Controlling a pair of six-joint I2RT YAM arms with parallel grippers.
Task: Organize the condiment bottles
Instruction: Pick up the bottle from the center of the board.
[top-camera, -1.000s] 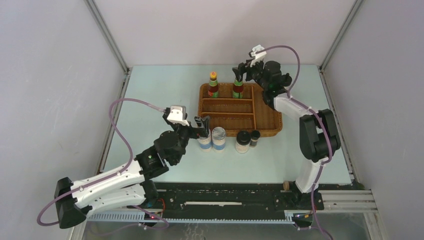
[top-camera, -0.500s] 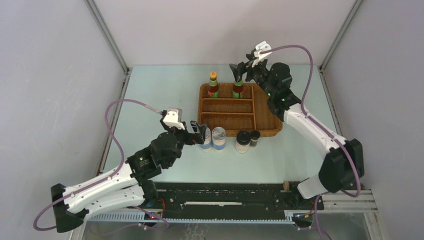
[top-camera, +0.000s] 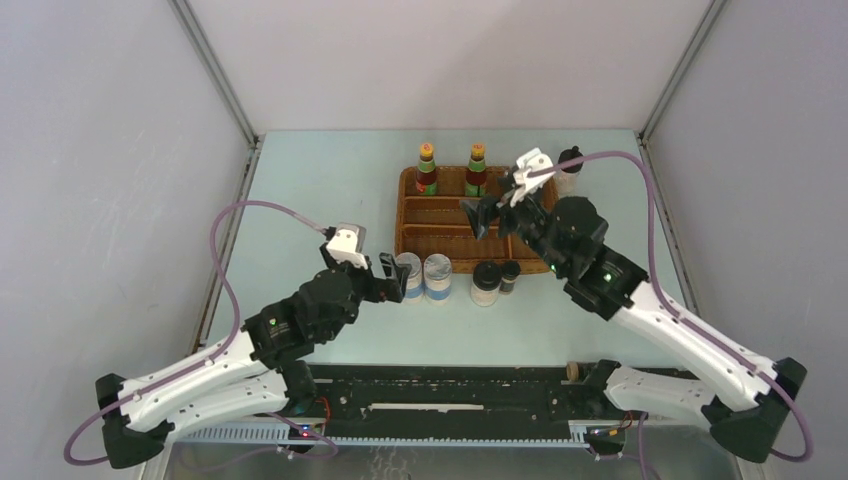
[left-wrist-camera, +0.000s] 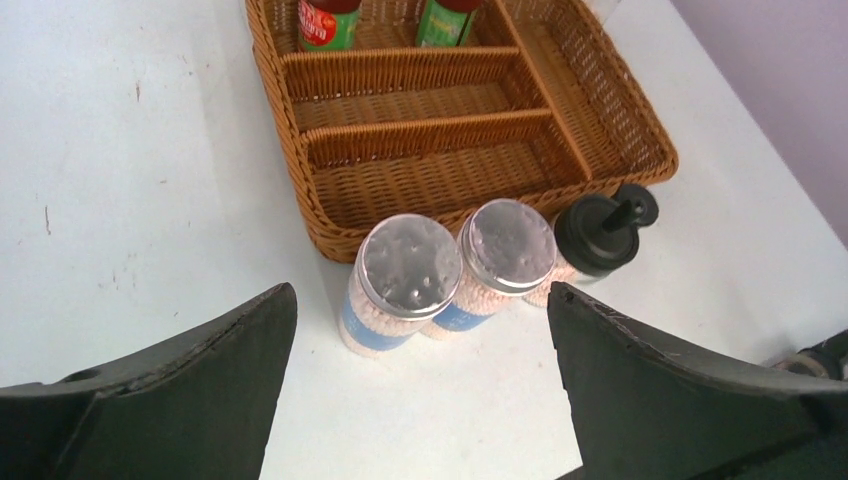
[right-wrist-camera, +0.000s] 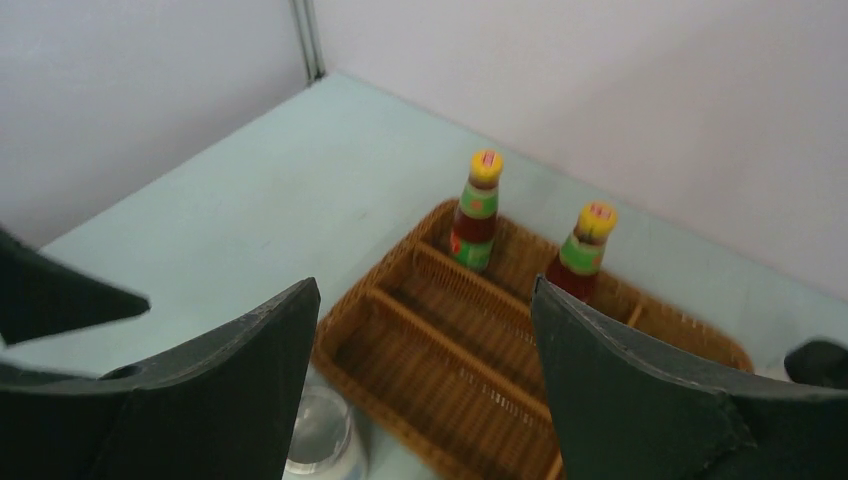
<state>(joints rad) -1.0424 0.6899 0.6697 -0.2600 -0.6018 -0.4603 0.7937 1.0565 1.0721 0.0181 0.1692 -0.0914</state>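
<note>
Two dark sauce bottles with yellow caps (top-camera: 427, 168) (top-camera: 477, 168) stand upright in the far compartment of the wicker tray (top-camera: 545, 245). In front of the tray stand two silver-topped shakers (top-camera: 408, 277) (top-camera: 437, 277), a white black-capped bottle (top-camera: 486, 283) and a tiny dark bottle (top-camera: 510, 276). Another black-capped bottle (top-camera: 569, 170) stands behind the tray's right corner. My left gripper (top-camera: 393, 279) is open just left of the left shaker (left-wrist-camera: 410, 280), holding nothing. My right gripper (top-camera: 492, 208) hangs open and empty above the tray (right-wrist-camera: 470, 370), facing the sauce bottles (right-wrist-camera: 478, 210) (right-wrist-camera: 585, 250).
The tray's two near slots and long right compartment (left-wrist-camera: 600, 110) hold nothing. White walls with metal corner posts (top-camera: 215, 80) close in the table on three sides. Purple cables loop off both arms.
My right gripper has drawn back from the right sauce bottle toward the near side, leaving it upright in the tray. My left gripper slid back a little toward the near side.
</note>
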